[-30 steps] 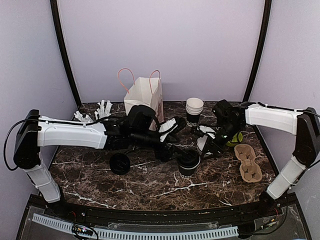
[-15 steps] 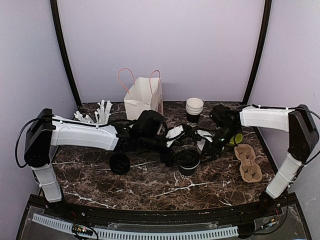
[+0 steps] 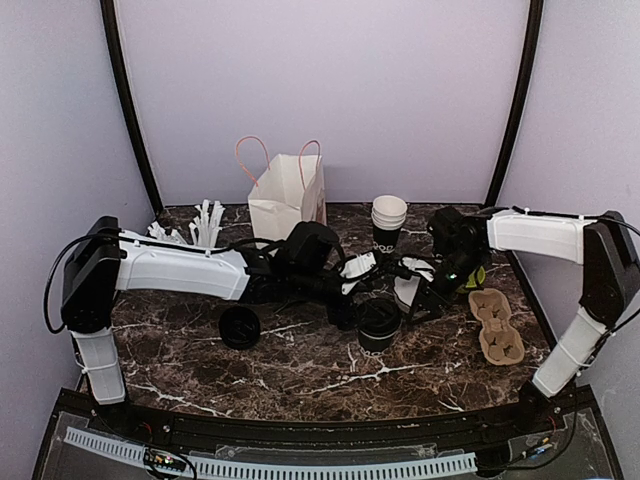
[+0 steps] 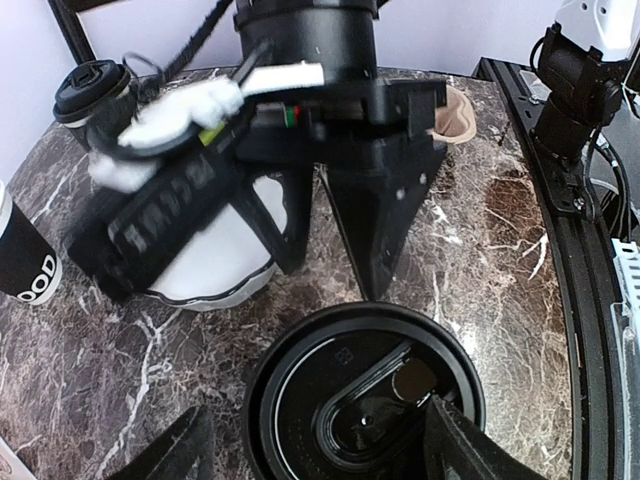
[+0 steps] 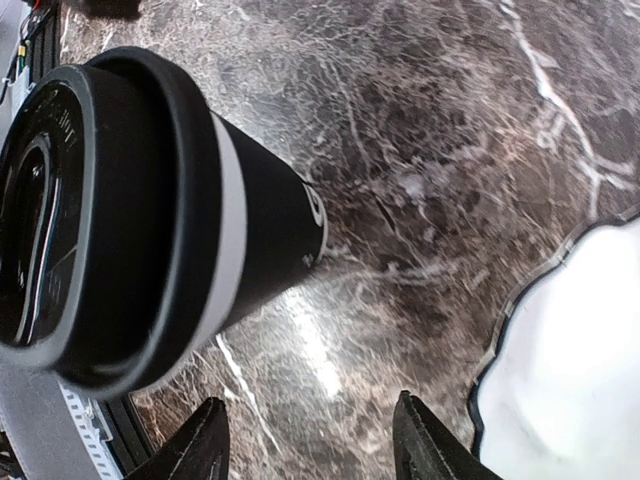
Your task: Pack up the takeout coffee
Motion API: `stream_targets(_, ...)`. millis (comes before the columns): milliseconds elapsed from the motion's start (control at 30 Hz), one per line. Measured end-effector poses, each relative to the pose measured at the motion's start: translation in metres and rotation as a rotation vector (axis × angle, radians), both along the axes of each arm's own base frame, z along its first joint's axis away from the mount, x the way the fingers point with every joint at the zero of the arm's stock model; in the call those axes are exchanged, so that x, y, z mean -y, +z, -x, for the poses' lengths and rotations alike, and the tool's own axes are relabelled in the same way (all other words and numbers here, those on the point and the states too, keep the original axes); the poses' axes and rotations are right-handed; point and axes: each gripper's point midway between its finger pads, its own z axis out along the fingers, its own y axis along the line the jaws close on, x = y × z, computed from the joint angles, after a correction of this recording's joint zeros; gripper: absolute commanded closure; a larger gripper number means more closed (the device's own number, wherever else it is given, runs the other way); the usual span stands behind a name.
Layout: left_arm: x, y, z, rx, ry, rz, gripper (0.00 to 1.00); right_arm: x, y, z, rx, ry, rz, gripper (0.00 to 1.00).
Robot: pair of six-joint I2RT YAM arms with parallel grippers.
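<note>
At the left of the desk (image 3: 300, 372) stands what looks like a stack of loose black lids, well apart from both my grippers. I leave it for now.

The coffee cup (image 4: 360, 395) that matters stands upright in the middle of the desk with its black lid on, so its long axis runs straight up. My left gripper (image 4: 318, 452) reaches in from the left with its jaws wide, one finger on each side of that lid. The left finger shows a strip of desk between itself and the rim. The right finger overlaps the rim, and I cannot tell whether it touches. I judge the cup is straddled but not yet clamped.

Just right of the cup, and a little farther back, my right gripper (image 4: 335, 280) points down at the desk. Its jaws are parted with nothing between them. The cup lies off to its side, outside the gap.

So the left arm is the nearer one. Closing it level on the cup wall below the lid should do.

The cardboard cup tray (image 3: 497, 326) lies at the right, and the paper bag (image 3: 290, 195) stands at the back, just left of centre.
</note>
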Motion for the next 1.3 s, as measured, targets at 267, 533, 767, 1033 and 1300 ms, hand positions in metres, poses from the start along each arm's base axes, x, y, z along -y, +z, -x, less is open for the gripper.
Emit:
stream_targets(267, 0.005, -0.002, 0.0, 0.0, -0.01, 0.003, 0.3, 0.01, 0.03, -0.003, 0.012, -0.035, -0.033, 0.4)
stream_targets(533, 0.005, -0.002, 0.001, -0.003, -0.014, 0.004, 0.32, -0.015, 0.059, 0.011, -0.124, -0.018, -0.202, 0.42)
stream_targets(767, 0.005, -0.003, 0.001, -0.005, -0.012, 0.005, 0.33, -0.02, 0.045, 0.017, -0.246, -0.034, -0.211, 0.57)
stream_targets(1033, 0.005, -0.005, 0.001, -0.009, -0.009, 0.001, 0.35, -0.022, 0.041, 0.018, -0.291, -0.056, -0.208, 0.66)
stream_targets(1300, 0.005, -0.006, 0.001, -0.009, -0.009, 0.005, 0.35, -0.02, 0.031, 0.012, -0.332, -0.118, -0.164, 0.72)
